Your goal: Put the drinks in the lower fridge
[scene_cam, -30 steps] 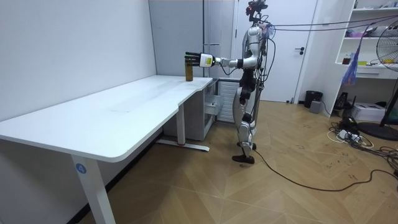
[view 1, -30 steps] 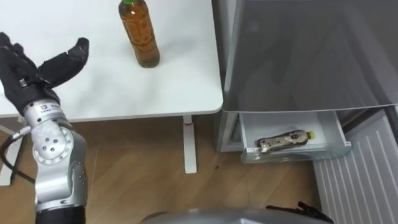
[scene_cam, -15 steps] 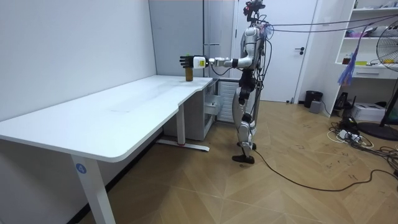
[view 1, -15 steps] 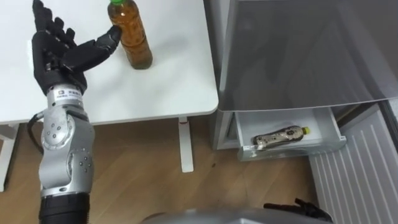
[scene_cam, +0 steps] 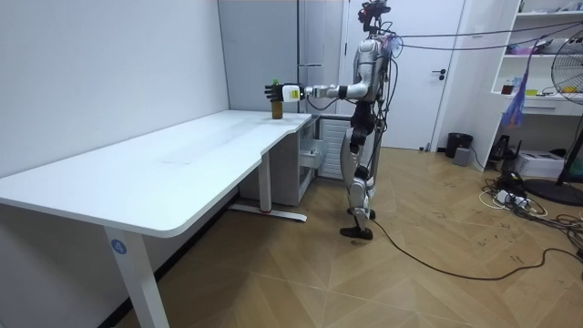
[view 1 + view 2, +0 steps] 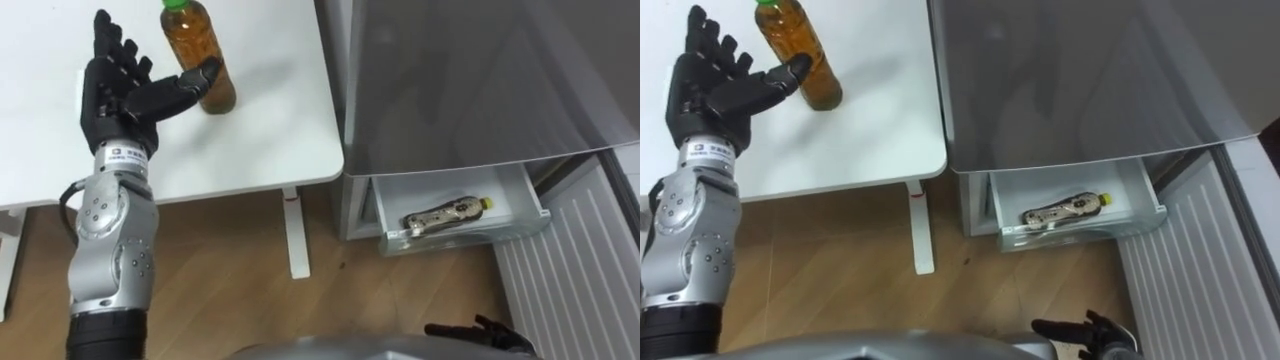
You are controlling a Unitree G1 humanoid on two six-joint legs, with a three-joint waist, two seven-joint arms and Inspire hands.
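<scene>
Left hand (image 6: 125,90) has reached the tea bottle (image 6: 200,50).
Fingers spread, thumb against it, nothing gripped. Two bottles: this one upright on the table (image 6: 260,130), a second bottle (image 6: 445,214) lying in the fridge drawer (image 6: 460,240).

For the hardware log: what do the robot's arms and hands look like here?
Left hand: black, with a small white printed label at the wrist. Forearm: silver-grey metal, round joint housings, dark cuff below, black cable looping beside it. Right hand: black too.

No words or numbers are showing big enough to read. The bottle (image 6: 445,213) lying in the drawer (image 6: 462,241), far to the right of the left hand (image 6: 120,95), is wearing a label, but its print is looking too tiny.
</scene>
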